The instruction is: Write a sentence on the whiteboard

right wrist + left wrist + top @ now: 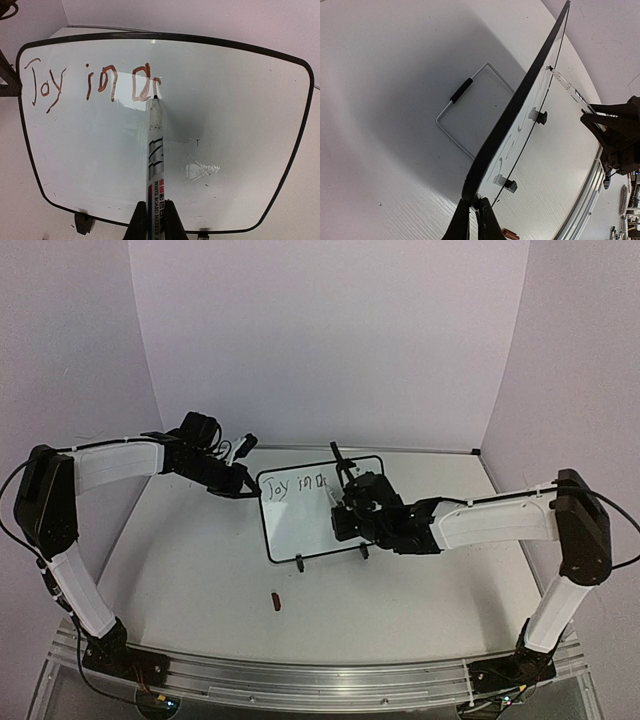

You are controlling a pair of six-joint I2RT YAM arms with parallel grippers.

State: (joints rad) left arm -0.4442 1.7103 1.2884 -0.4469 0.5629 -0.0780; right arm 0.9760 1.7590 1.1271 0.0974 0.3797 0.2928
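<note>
Our right gripper [154,214] squeezes tight on the marker [154,150]. The marker points straight away from the gripper toward the whiteboard [240,125]. Its tip touches the white face just after the last red letter [145,85]. The whiteboard stands up on the table [190,570] on its little feet [299,562], between our two arms. Our left gripper [475,212] pinches the whiteboard's left edge, and we think this holds it steady. The words [95,85] run along the top of the whiteboard, from its left side toward its middle. The bare white space on that line lies to the right of the tip. So we think the next stroke has to slide that way, with the tip pressed on the whiteboard.
</note>
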